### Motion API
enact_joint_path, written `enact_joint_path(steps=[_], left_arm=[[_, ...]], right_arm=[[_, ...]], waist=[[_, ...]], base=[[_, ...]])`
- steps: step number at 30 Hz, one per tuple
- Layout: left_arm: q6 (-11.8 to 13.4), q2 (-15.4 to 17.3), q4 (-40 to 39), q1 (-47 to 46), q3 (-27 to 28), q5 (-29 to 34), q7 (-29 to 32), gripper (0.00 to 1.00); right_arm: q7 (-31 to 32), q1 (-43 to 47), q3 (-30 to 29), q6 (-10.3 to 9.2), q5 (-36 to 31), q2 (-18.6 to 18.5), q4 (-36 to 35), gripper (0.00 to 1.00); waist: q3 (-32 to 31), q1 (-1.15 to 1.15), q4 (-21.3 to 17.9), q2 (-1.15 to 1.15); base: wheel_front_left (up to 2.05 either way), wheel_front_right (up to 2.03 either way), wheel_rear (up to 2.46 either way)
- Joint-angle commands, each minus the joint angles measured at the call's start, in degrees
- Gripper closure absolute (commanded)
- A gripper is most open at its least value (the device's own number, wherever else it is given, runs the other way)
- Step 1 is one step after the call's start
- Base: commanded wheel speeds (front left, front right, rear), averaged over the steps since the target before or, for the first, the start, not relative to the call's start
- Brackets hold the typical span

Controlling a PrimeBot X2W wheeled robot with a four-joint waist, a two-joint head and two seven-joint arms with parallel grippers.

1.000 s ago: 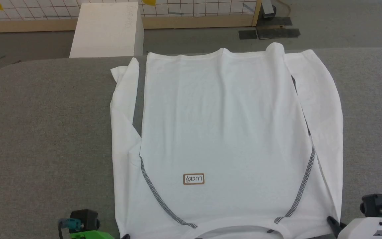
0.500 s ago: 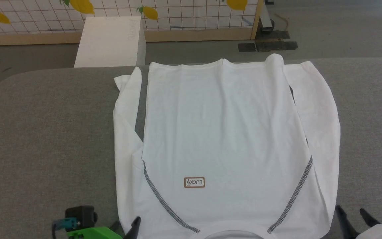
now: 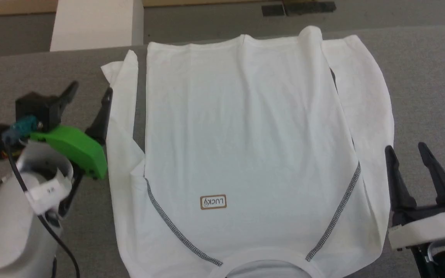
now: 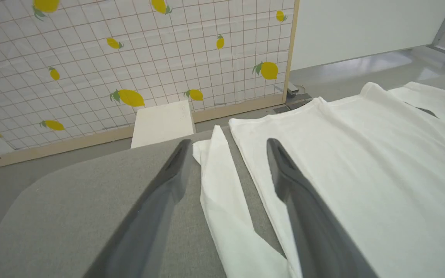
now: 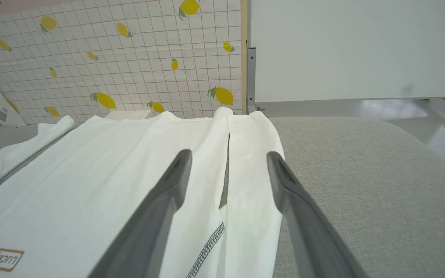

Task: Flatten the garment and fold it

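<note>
Spread flat on grey table (image 3: 431,77): shirt (image 3: 245,127), collar nearest (patch (image 3: 213,202) reading upside down). By the left sleeve (image 3: 124,127), left gripper (image 3: 91,89), fingers wide apart, holding nothing. Beside the right sleeve (image 3: 369,116), right gripper (image 3: 406,147), equally wide, empty.

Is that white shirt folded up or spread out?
Spread out, not folded. The garment lies flat on the grey table, sleeves lying alongside its body, patch showing.

L gripper (image 3: 91,88) & R gripper (image 3: 405,147), jaws wide apart
</note>
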Motion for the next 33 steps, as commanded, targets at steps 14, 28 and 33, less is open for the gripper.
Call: enact_joint_path(steps=[14,28,33], left_arm=[[-4.4,6.5,17.0,-32.2,-1.0,-1.3,19.3,0.00],[3.7,9.5,16.3,-32.7,1.3,-2.5,35.4,0.60],[4.7,9.9,14.6,-30.8,1.7,-2.2,33.0,1.00]], right_arm=[[-6.6,-14.4,7.1,-0.09,1.0,-0.5,2.8,0.00],[-8.2,-16.1,9.6,-0.09,2.6,-0.1,5.9,0.00],[-7.8,-15.9,9.4,-0.09,2.5,-0.7,6.6,0.00]], waist=[[21.8,0.00,-11.4,0.00],[23.0,0.00,-12.7,0.00],[20.1,0.00,-11.1,0.00]], base=[[0.00,0.00,0.00],[0.00,0.00,0.00],[0.00,0.00,0.00]])
